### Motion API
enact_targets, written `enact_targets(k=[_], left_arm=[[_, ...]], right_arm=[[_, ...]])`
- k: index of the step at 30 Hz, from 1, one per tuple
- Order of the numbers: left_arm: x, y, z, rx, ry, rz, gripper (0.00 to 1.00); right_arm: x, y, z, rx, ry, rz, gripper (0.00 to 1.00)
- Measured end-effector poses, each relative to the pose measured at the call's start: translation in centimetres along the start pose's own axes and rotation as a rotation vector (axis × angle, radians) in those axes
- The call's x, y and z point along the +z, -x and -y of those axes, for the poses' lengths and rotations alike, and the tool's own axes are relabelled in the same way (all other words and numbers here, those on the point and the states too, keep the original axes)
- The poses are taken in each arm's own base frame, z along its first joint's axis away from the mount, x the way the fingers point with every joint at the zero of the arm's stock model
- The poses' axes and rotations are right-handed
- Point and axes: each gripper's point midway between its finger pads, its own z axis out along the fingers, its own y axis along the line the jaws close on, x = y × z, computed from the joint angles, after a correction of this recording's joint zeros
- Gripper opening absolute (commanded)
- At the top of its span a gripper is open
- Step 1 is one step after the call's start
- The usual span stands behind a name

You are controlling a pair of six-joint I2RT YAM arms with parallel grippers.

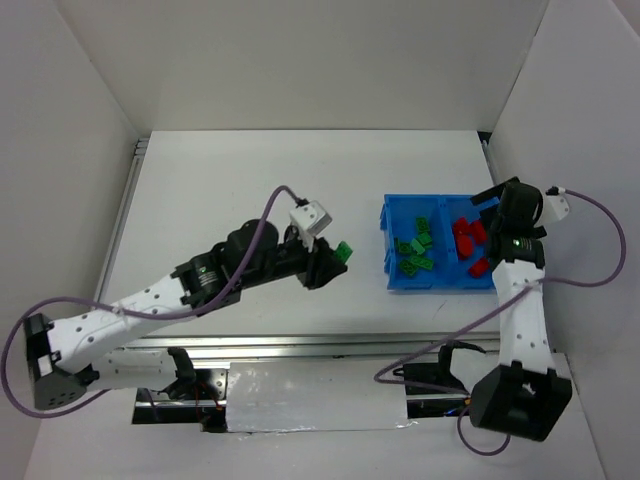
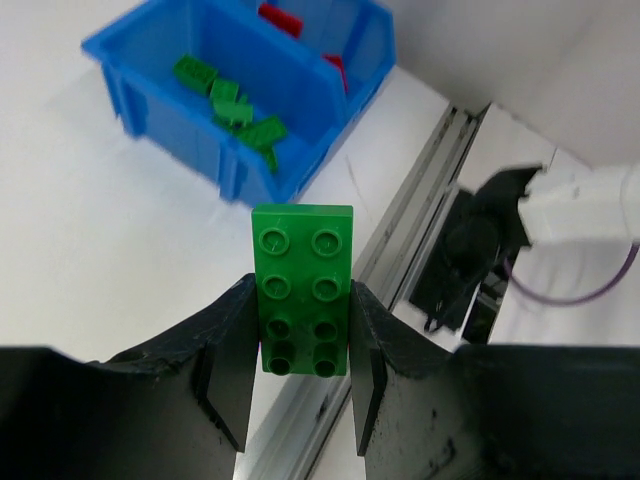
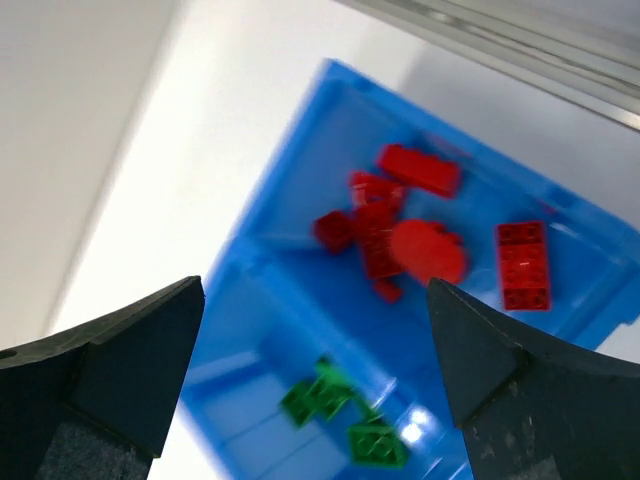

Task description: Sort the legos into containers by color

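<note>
Green brick (image 2: 303, 250), lower end shadowed, clamped in left pincer (image 2: 303, 335).

The left arm (image 1: 150, 300) reaches from its base toward 2 o'clock; the left tool (image 2: 303, 350) is clamped on a green brick (image 2: 303, 260). The right arm (image 1: 525, 320) extends toward 12 o'clock; the right tool (image 3: 315, 340) points left, slanting downward, jaws wide apart, empty.

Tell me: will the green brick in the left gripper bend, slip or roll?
The green brick looks rigid, so it should not bend. Its smooth sides may slip in the left gripper. Its flat faces make rolling unlikely.
</note>
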Motion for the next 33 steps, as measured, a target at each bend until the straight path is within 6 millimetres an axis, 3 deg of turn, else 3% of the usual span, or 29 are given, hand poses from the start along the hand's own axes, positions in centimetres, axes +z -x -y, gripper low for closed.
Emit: enact_targets(k=[3,7,10,13,17,18,19,23,26,30,33], left_arm=[[4.2,3.0,0.1,0.0,-0.003,0.025,0.06],[11.5,5.9,-0.6,-0.002,-0.013,0.032,0.09],[16.9,5.8,-1.9,-0.009,-0.014,0.002,0.17],[21.7,4.6,-3.8,-0.025,0.002,-0.05,0.29],[27.2,3.1,-5.9,-0.046,-0.011,-0.084,0.66],[28.0,2.6,-6.3,-0.055,-0.019,-0.096,0.96],[28.6,2.0,-6.7,-0.066,-0.027,-0.105,1.0],[29.4,-0.1,-8.5,-0.136,-0.023,-0.149,1.0],[28.7,-0.5,-10.0,-0.168,-0.001,-0.153,0.99],[24.7,-0.7,-12.8,-0.198,0.117,-0.169,1.0],[19.1,2.1,-15.1,-0.193,0.302,-0.132,0.99]], right_arm=[[-4.2,2.0,-2.1,0.031,0.15,0.041,1.0],[-10.6,4.3,-3.7,0.047,0.337,0.117,1.0],[-14.8,5.9,-3.5,0.054,0.412,0.199,1.0],[-16.3,5.8,-3.5,0.047,0.444,0.208,1.0],[-15.7,5.0,-3.0,0.016,0.418,0.174,1.0],[-15.5,4.8,-3.0,0.009,0.412,0.167,1.0],[-15.3,4.6,-3.0,0.001,0.407,0.158,1.0],[-14.7,3.9,-3.0,-0.026,0.401,0.131,1.0],[-15.0,3.7,-3.2,-0.04,0.417,0.123,1.0],[-15.9,2.4,-4.7,-0.107,0.512,0.07,1.0],[-17.2,-0.2,-6.7,-0.213,0.626,-0.022,1.0]])
